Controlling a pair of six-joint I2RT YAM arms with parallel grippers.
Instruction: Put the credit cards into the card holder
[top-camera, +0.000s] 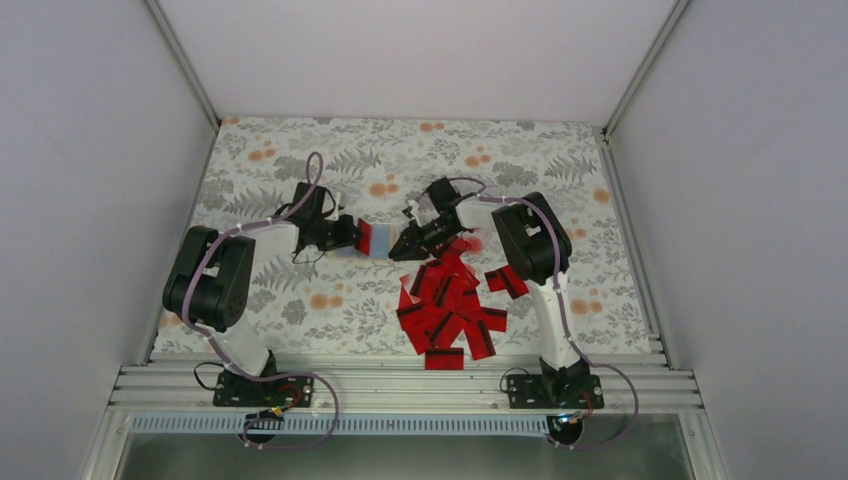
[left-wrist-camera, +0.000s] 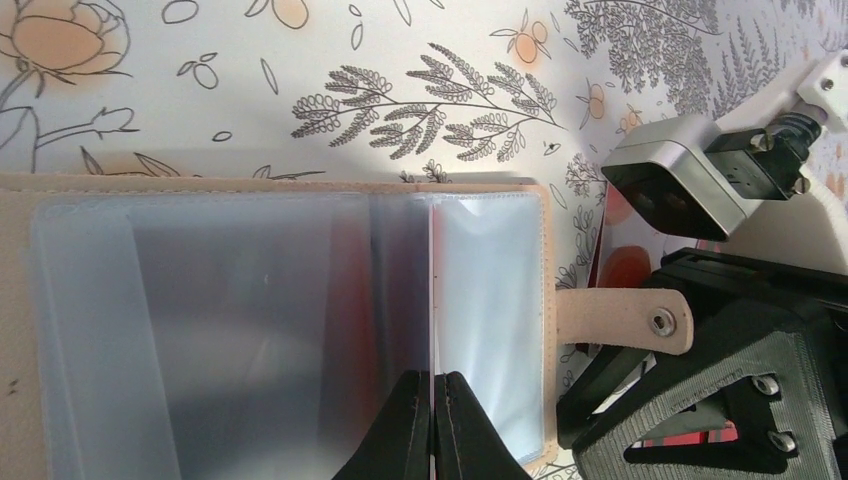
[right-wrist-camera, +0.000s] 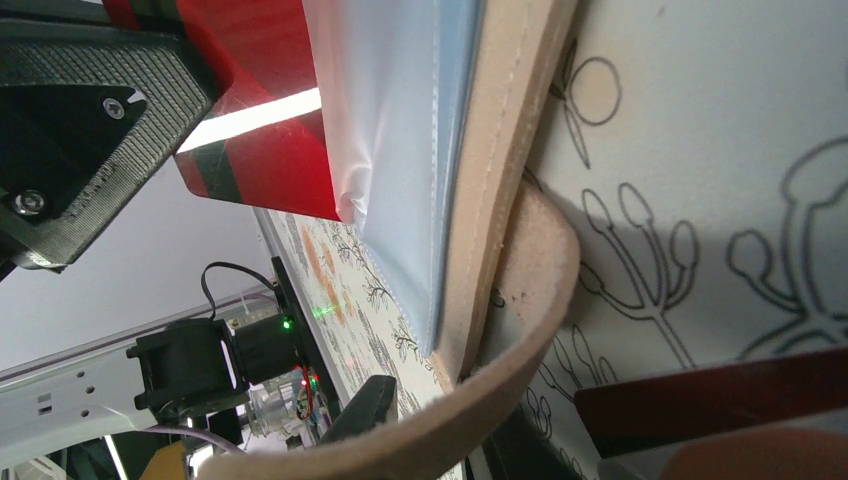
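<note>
Progress: early, judged from the pile left over.

- Left tool (left-wrist-camera: 432, 385): pressed together on a red card (left-wrist-camera: 490, 300), holding it upright at the holder (left-wrist-camera: 280, 186). In the top view the holder sits left of centre on the worktop (top-camera: 300, 150), just beside the left tool.
- Holder's long axis: roughly 9 to 3 o'clock in the top view. The open sleeve side and the strap (left-wrist-camera: 620, 320) point to 3 o'clock, at the right tool. The strap hangs unfastened.
- A red tint shows through the sleeves. It cannot be told whether it is a card already lodged or the one now going in.
- One card (right-wrist-camera: 255, 130): its leading edge is at or just inside a sleeve mouth. It is not seated, as most of its red face and black stripe are outside.
- Right tool (top-camera: 402, 247): part open, at 3 o'clock of the holder.
- Loose cards (top-camera: 450, 310): an overlapping heap at about 5 o'clock of the holder, all left to load.
</note>
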